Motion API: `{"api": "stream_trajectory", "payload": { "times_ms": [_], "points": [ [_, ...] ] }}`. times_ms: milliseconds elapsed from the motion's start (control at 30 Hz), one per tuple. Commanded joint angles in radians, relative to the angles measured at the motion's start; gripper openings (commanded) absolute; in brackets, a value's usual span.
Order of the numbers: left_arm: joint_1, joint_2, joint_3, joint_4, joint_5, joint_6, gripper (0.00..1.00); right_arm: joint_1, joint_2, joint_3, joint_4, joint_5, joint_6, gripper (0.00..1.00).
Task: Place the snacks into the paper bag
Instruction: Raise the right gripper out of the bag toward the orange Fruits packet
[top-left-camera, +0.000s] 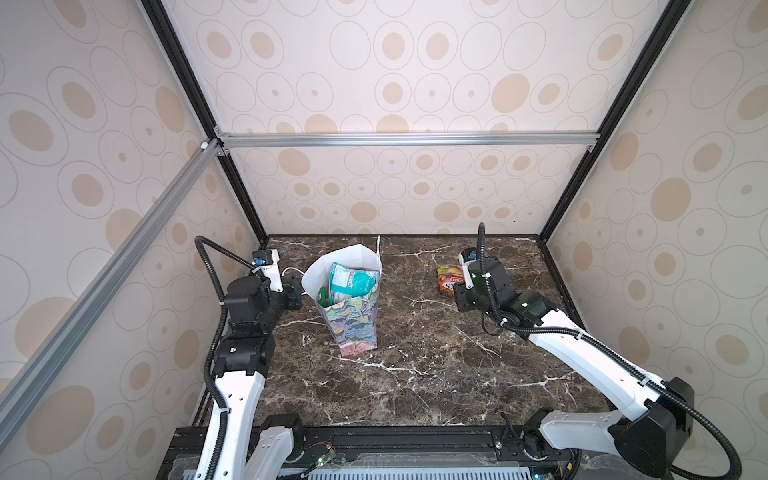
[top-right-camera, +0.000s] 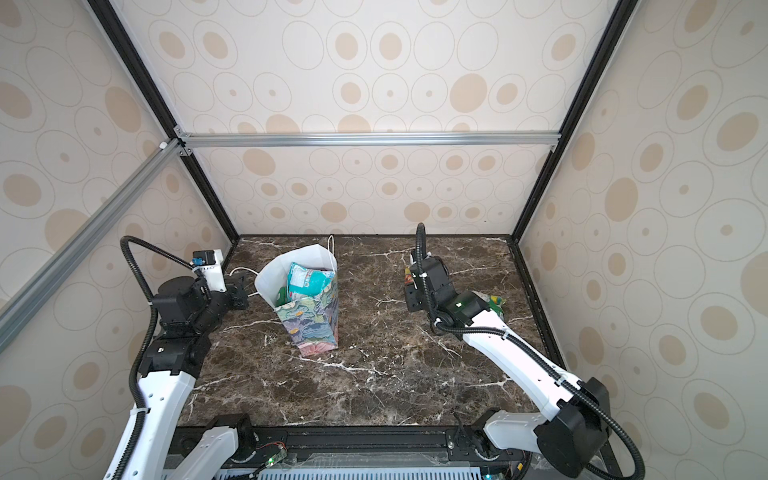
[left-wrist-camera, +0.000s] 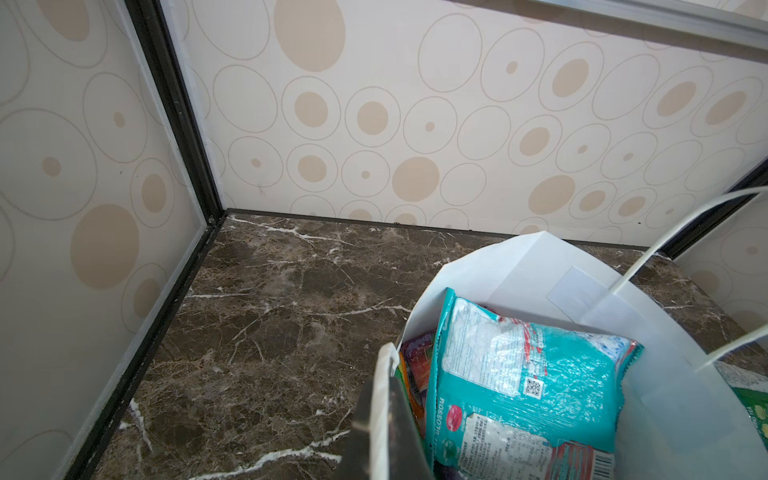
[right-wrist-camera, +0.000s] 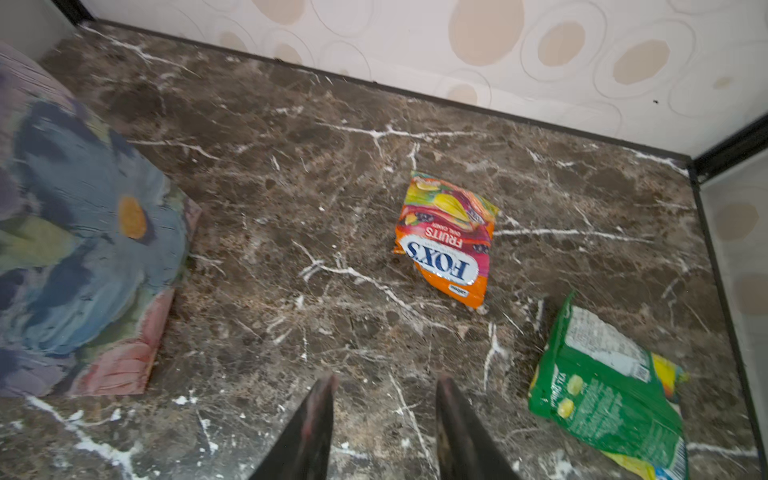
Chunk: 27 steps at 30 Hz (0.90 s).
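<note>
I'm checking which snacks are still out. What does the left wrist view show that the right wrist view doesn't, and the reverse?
Only the left wrist view: the white inside of the paper bag, a teal packet and a purple packet in it, a cord handle, the left gripper shut on it.
Only the right wrist view: an orange packet lying on the table, the bag's painted outside, the right gripper open and empty.
Both: the bag, a green packet on the marble table, the spotted wall.
</note>
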Motion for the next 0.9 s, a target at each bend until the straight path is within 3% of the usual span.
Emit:
{"api": "stream_trajectory", "payload": {
  "times_ms": [0,467,867],
  "points": [
    [0.007,-0.003,0.007,0.013,-0.001,0.013,0.0,0.002,0.035,0.026,-0.05,0.055,0.0,0.42],
    [0.007,0.001,0.007,0.014,-0.008,0.015,0.0,0.001,0.253,0.081,-0.019,0.133,-0.116,0.45],
    [0.006,-0.003,0.008,0.014,-0.001,0.012,0.0,-0.03,0.485,0.185,-0.011,0.117,-0.244,0.45]
  ]
}}
